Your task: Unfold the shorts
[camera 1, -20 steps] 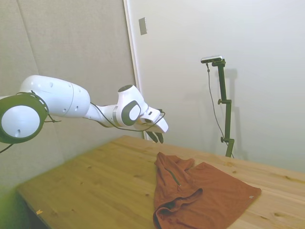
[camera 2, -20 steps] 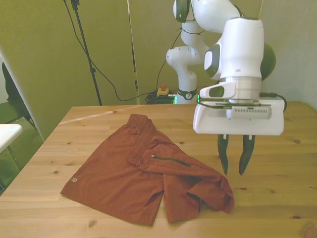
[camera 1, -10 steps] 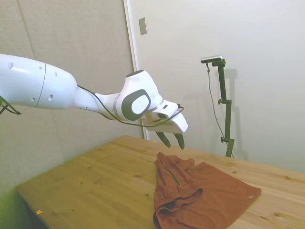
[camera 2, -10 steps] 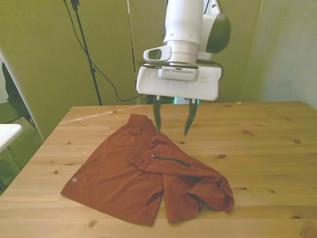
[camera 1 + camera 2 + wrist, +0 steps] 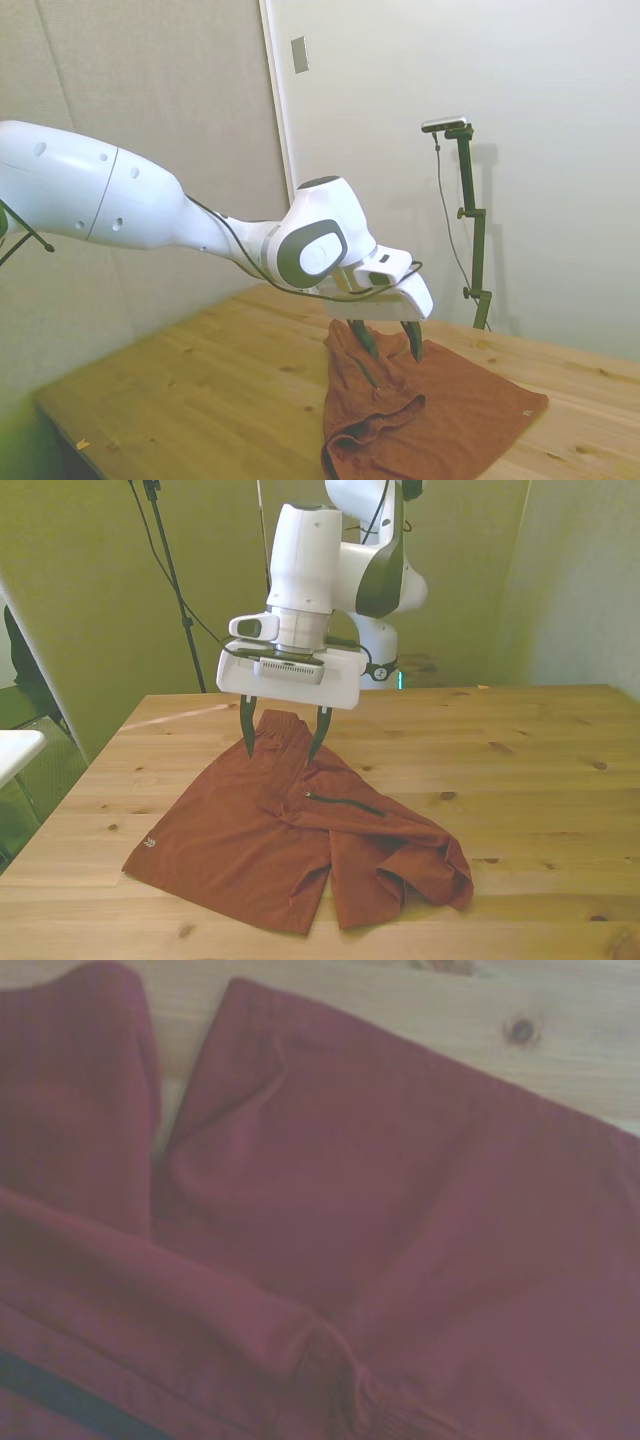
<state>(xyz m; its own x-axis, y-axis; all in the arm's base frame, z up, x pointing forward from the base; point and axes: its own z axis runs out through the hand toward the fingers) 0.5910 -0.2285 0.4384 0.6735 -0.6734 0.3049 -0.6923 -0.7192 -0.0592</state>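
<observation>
The rust-orange shorts (image 5: 260, 840) lie on the wooden table (image 5: 540, 780), partly folded: one leg is doubled over the middle and bunches toward the front view's right. A dark zip line (image 5: 345, 802) runs across the folded part. A small pale tag (image 5: 150, 843) marks the hem at the front view's left. My gripper (image 5: 283, 734) hangs open just above the far end of the shorts, fingers pointing down on either side of the fabric ridge. From the side, the gripper (image 5: 387, 340) hovers over the shorts (image 5: 440, 410). Up close, the wrist camera shows folded red fabric (image 5: 400, 1240).
A dark stand with a cable rises behind the table at the front view's left (image 5: 170, 570). Bare wood (image 5: 560, 820) spreads across the front view's right half. In the side view, bare table (image 5: 180, 390) lies left of the shorts.
The arm has swung from the front view's right toward its left, so the open gripper now hovers low over the far end of the shorts. The shorts have not moved.
</observation>
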